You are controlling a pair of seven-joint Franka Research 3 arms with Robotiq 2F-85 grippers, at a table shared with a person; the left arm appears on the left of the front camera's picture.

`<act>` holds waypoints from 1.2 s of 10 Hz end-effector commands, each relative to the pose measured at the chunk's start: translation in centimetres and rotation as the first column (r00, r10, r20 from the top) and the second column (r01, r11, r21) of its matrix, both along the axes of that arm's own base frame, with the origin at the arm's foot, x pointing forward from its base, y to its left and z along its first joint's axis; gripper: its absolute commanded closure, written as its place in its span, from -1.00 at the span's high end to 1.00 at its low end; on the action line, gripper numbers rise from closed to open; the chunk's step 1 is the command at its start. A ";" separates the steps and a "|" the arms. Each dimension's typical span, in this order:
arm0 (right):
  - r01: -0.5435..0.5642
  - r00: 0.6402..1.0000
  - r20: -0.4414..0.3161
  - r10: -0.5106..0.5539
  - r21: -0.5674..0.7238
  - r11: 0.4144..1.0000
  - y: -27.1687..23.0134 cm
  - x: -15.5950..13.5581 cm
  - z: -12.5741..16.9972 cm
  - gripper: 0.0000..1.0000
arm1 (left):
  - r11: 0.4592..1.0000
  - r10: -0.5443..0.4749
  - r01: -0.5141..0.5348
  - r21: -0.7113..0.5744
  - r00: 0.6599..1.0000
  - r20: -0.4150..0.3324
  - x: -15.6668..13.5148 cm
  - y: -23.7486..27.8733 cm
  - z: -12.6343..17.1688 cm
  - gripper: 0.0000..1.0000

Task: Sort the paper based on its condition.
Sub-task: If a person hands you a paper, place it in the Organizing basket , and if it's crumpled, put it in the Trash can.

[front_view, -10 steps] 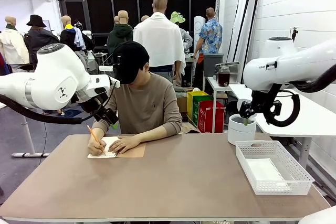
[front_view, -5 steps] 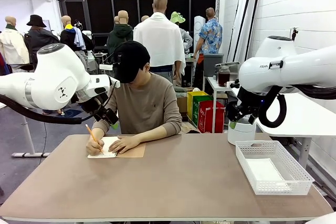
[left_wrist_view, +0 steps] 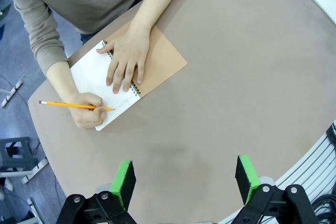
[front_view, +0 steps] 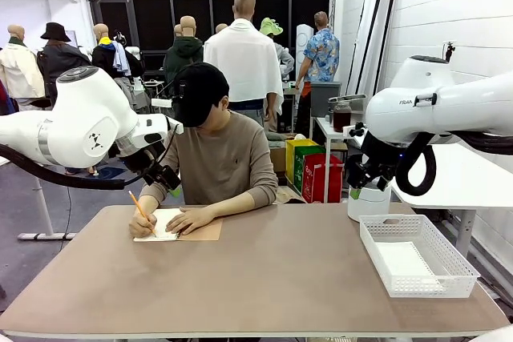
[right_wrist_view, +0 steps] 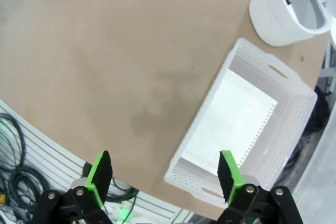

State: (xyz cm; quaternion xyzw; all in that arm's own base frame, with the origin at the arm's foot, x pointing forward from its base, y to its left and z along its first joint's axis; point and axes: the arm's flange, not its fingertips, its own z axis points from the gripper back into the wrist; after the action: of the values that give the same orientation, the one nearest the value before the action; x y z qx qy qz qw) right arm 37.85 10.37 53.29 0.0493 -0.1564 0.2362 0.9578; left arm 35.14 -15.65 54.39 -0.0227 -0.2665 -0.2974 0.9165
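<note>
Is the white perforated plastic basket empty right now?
No, a white paper sheet lies flat on the bottom of the white perforated plastic basket.

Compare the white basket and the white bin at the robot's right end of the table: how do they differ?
The basket is rectangular and shallow; the bin is round and taller. The basket's walls are perforated, with handle slots; the bin's wall is solid. The basket holds a flat white sheet of paper; nothing shows inside the bin. Both are white, open-topped containers.
</note>
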 end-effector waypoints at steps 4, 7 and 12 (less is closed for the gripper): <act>-0.084 0.996 0.047 0.079 0.103 0.991 0.1 -1.1 -0.6 1.00 | 1.000 -0.001 0.001 0.008 1.000 0.003 0.1 0.2 0.0 1.00; -0.080 0.994 0.082 0.071 0.112 0.990 0.1 -1.2 -0.6 1.00 | 1.000 -0.001 0.001 0.008 1.000 0.003 0.1 0.2 0.0 1.00; -0.054 0.997 0.053 0.050 0.078 0.995 0.3 -0.9 0.3 1.00 | 1.000 -0.001 0.001 0.008 1.000 0.003 0.1 0.2 0.0 1.00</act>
State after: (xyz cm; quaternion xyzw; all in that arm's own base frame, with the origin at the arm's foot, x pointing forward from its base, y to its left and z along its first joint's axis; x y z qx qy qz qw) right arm 37.00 10.64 53.45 0.0845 -0.1922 0.2552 0.9438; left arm 35.14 -15.65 54.39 -0.0227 -0.2665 -0.2974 0.9165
